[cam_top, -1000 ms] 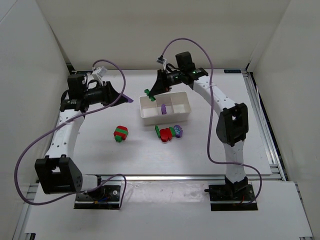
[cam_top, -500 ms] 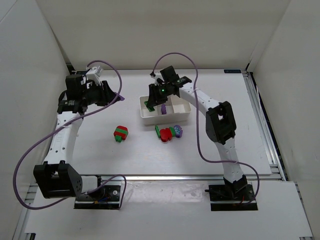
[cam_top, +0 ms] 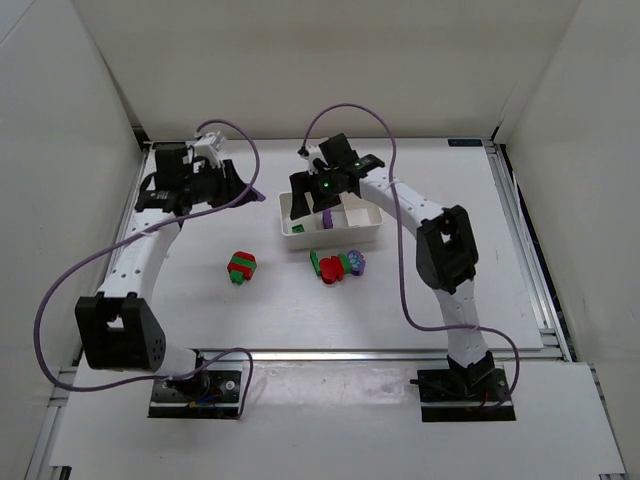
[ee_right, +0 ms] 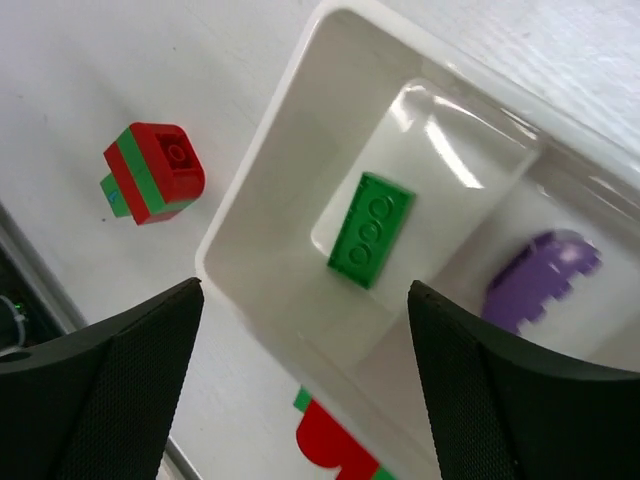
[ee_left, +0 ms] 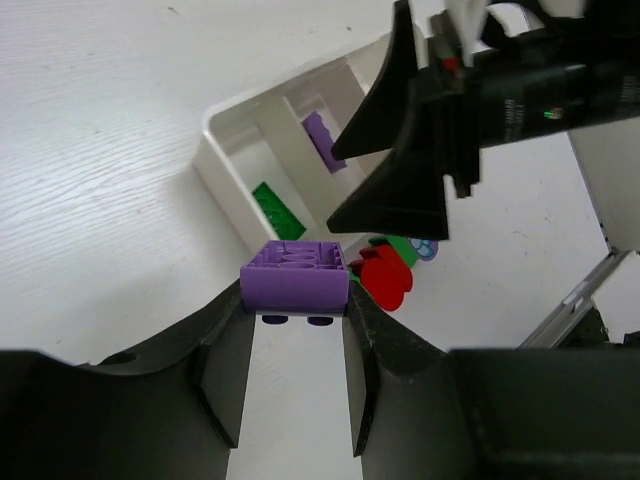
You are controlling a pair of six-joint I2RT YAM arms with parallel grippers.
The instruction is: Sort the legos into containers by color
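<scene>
So far the shallow white plastic tray [ee_right: 265, 190] holds a flat green brick [ee_right: 371, 229] and a purple piece [ee_right: 540, 270], the left gripper [ee_left: 295, 310] at its 9 o'clock pinches a purple studded brick [ee_left: 295, 272], the right gripper [ee_right: 300, 300] is spread, and red-and-green stacks [cam_top: 241, 267] at 6 o'clock wait.

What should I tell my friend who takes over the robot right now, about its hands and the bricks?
Left hand: shut on a purple brick, held beside the tray, not over it yet.
Right hand: open and empty, above the tray's end compartment.
Done: a green brick lies in the end compartment and a purple piece in the middle one.
Left: put the held purple brick with the other purple. Then split and sort the red-and-green stack and the mixed pile on the table in front of the tray. No red shows in the tray.
</scene>
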